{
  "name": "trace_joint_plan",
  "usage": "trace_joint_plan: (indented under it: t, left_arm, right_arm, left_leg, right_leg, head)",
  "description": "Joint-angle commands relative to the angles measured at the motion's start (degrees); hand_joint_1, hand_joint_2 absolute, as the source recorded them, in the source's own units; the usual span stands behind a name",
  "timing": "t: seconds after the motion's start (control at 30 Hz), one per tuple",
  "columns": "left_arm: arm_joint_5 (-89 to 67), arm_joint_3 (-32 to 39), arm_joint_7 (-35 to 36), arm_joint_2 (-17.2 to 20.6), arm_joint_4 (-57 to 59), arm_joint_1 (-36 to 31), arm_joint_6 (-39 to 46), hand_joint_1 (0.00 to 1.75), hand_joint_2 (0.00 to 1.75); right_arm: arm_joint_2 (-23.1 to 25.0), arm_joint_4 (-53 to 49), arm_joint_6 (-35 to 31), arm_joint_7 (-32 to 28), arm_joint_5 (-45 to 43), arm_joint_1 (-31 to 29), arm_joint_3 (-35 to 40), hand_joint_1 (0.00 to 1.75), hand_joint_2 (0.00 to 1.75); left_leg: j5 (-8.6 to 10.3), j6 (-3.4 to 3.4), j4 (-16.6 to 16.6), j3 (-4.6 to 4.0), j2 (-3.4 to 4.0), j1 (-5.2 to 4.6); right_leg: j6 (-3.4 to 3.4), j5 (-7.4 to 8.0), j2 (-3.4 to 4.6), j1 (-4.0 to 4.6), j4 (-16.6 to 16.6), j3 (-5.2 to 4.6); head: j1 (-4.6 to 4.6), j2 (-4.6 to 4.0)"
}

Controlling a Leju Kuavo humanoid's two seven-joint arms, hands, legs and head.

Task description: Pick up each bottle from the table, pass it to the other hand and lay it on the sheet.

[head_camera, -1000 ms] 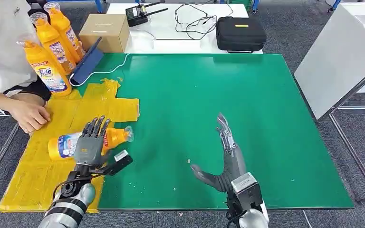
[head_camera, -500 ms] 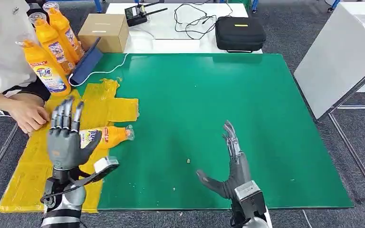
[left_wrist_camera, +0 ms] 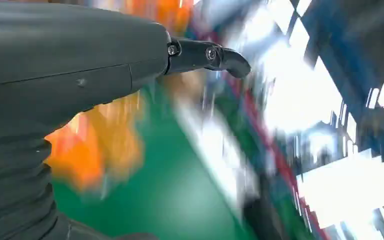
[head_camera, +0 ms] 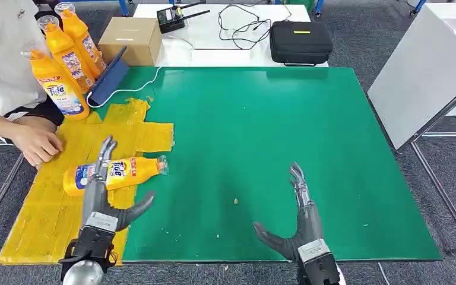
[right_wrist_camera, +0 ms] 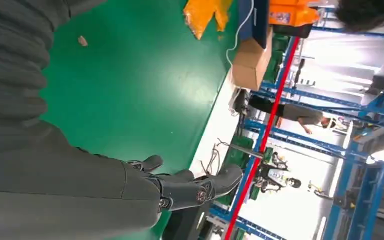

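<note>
On the yellow sheet lies a bottle; both hands, left and right, spread empty.

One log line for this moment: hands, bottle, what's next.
left hand: open, holds nothing | right hand: open, over green table | bottle: lying on yellow sheet | next: likely another bottle

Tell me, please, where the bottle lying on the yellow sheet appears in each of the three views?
Head view: bottle lies on the yellow sheet, just beyond the left robot hand.
Left wrist view: probably the blurred orange patch; too smeared to be sure.
Right wrist view: not in it.
Shared landmark: green mat.
</note>
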Motion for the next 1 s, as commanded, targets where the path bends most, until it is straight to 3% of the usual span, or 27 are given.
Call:
trace_joint_plan:
  t: [0.03,0.47,0.7,0.73,1.0]
  left_arm:
    - [12.27,-4.64,1.86,4.55,3.31,6.89,-8.82,0.0,1.75]
    - [14.68,-6.12,3.53,5.09,6.15,6.99,-8.1,0.0,1.75]
    - [15.77,-5.98,3.3,4.64,6.27,6.68,-8.97,0.0,1.75]
    - [15.74,-5.89,3.32,4.47,6.22,6.56,-8.84,0.0,1.75]
    - [15.09,-5.26,3.25,3.99,5.99,6.16,-8.15,0.0,1.75]
  right_arm:
    - [-1.41,-0.8,-1.72,1.11,-1.25,5.67,-3.15,0.0,1.75]
    - [0.91,1.33,1.83,-0.2,-5.11,7.95,-12.5,0.0,1.75]
    - [2.13,1.35,3.59,-0.52,-5.49,7.53,-14.5,0.0,1.75]
    - [2.4,1.33,3.94,-0.65,-5.21,7.41,-14.74,0.0,1.75]
    - [2.68,1.66,4.89,-0.41,-3.53,7.18,-13.83,0.0,1.75]
  left_leg:
    - [-0.11,-0.07,-0.06,0.25,0.11,0.01]
    - [-0.14,-0.08,-0.07,0.19,0.04,0.01]
    - [-0.3,-0.15,-0.02,0.48,0.14,0.05]
    - [-0.12,-0.07,-0.05,0.12,0.05,0.0]
    - [-0.15,-0.09,-0.05,0.22,0.07,0.02]
  right_leg:
    - [-0.01,-0.09,0.0,0.02,-0.1,0.27]
    - [-0.04,-0.12,-0.05,0.02,-0.09,0.18]
    - [-0.06,-0.25,-0.04,0.08,-0.11,0.52]
    - [-0.04,-0.1,-0.03,0.01,-0.06,0.1]
    - [-0.04,-0.13,-0.04,0.04,-0.08,0.21]
  head:
    - [0.02,0.0]
    - [0.02,0.0]
    - [0.02,0.0]
    - [0.0,0.0]
    - [0.02,0.0]
